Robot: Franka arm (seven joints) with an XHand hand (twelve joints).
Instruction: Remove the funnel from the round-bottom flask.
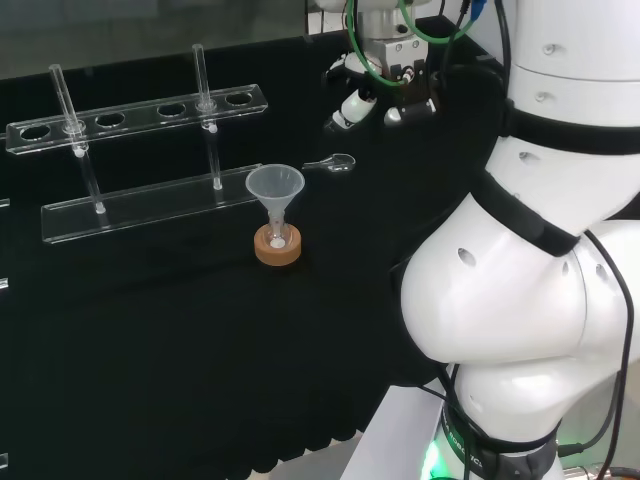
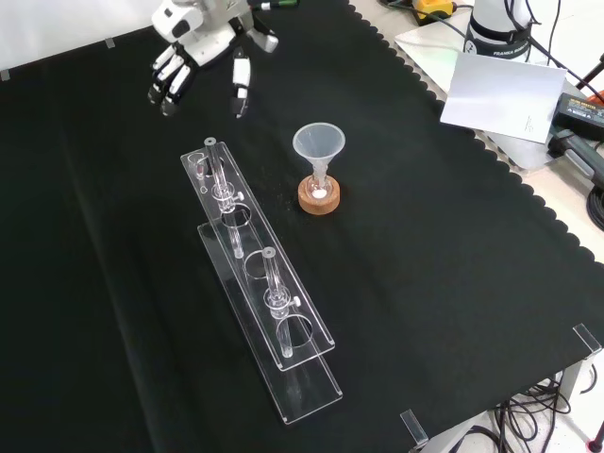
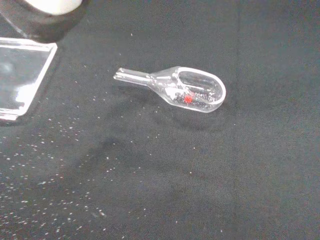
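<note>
The funnel (image 1: 274,188) I'm after is clear, a wide cone narrowing to a thin stem, and it stands upright with its mouth open to the top. Its stem goes straight down into the round-bottom flask (image 2: 319,189), which is clear too and hard to make out. The flask sits in a cork ring (image 1: 278,246) on the black surface (image 2: 453,245), with a speck of white showing inside the ring.
</note>
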